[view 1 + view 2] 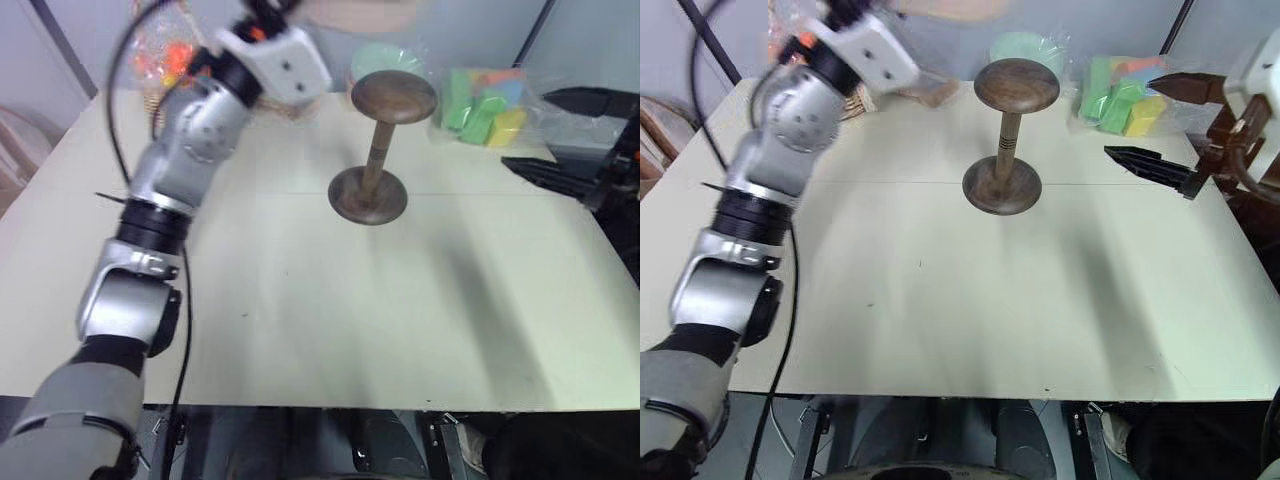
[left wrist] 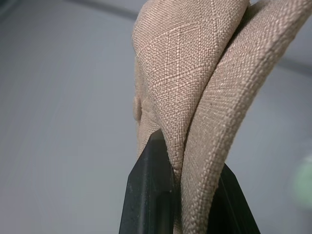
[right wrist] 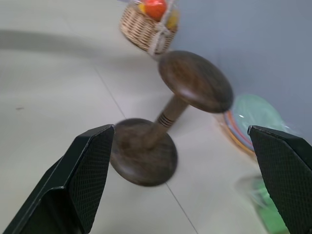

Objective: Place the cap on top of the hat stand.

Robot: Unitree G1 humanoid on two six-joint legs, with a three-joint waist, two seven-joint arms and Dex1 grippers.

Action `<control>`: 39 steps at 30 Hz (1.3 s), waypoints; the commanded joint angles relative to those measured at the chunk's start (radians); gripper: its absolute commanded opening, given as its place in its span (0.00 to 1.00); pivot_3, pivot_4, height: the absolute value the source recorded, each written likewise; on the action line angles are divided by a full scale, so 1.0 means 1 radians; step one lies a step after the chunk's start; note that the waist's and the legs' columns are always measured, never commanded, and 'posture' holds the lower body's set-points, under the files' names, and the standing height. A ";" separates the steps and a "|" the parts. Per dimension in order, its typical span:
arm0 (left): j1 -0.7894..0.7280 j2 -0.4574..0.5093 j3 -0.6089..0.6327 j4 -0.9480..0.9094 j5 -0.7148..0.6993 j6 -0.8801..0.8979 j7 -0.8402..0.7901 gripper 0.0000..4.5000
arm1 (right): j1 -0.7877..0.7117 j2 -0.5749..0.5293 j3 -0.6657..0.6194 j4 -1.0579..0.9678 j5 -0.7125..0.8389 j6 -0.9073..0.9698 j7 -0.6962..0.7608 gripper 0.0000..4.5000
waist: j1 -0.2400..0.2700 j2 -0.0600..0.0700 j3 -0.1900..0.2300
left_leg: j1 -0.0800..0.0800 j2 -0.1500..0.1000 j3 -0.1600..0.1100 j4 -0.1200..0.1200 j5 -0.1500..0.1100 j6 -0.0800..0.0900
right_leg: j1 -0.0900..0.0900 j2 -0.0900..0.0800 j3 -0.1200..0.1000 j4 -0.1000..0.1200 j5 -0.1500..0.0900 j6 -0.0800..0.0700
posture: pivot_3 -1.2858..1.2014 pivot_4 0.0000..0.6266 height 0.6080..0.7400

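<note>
Left wrist view: left gripper (image 2: 183,195) is pinching the cap (image 2: 195,87) by its folded fabric, carrying it toward the hat stand (image 1: 385,150); right gripper (image 3: 187,185) is waiting fully spread, empty.

**Even, soft light; blur on the raised arm**

Diffuse light falls brightly across the pale table (image 1: 420,330), without glare. The hat stand (image 1: 375,150) casts only a faint, soft shadow beside its base. The left end effector (image 2: 178,195) and the cap (image 1: 940,10) smear with motion blur in the head views. In the left wrist view the cap's weave is sharp, the background unfocused. The basket (image 3: 146,29) looks soft.
</note>
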 commanded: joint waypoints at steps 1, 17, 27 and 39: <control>0.008 0.007 -0.027 0.025 0.034 -0.043 -0.019 0.01 | 0.033 -0.011 -0.075 -0.073 0.028 0.027 -0.023 1.00 | -0.012 0.000 0.000 | 0.000 0.000 0.000 0.000 0.000 0.000 | 0.000 0.000 0.000 0.000 0.000 0.000 | 0.52 0.24 1.00; 0.159 -0.022 -0.132 -0.040 0.166 -0.060 -0.047 0.47 | 0.151 0.010 -0.107 -0.167 0.034 0.043 -0.100 1.00 | -0.010 0.000 0.000 | -0.001 0.000 0.000 0.002 0.000 0.000 | -0.002 0.000 0.001 0.004 0.000 0.000 | 0.52 0.24 1.00; 0.384 0.101 0.021 -0.266 -0.143 0.054 -0.319 0.99 | 0.253 0.021 0.013 -0.208 -0.138 -0.076 -0.163 1.00 | -0.017 0.001 0.000 | 0.001 0.004 0.001 0.001 0.000 0.000 | -0.002 0.001 0.002 0.006 0.000 0.000 | 0.52 0.24 1.00; 0.580 0.540 0.352 -0.574 -1.117 0.980 -1.103 0.99 | 0.234 0.300 0.423 -0.384 -0.553 -0.155 -0.563 1.00 | -0.020 -0.001 0.001 | 0.004 0.005 0.000 0.002 0.000 0.000 | 0.000 0.001 0.002 0.008 -0.001 -0.001 | 0.52 0.24 1.00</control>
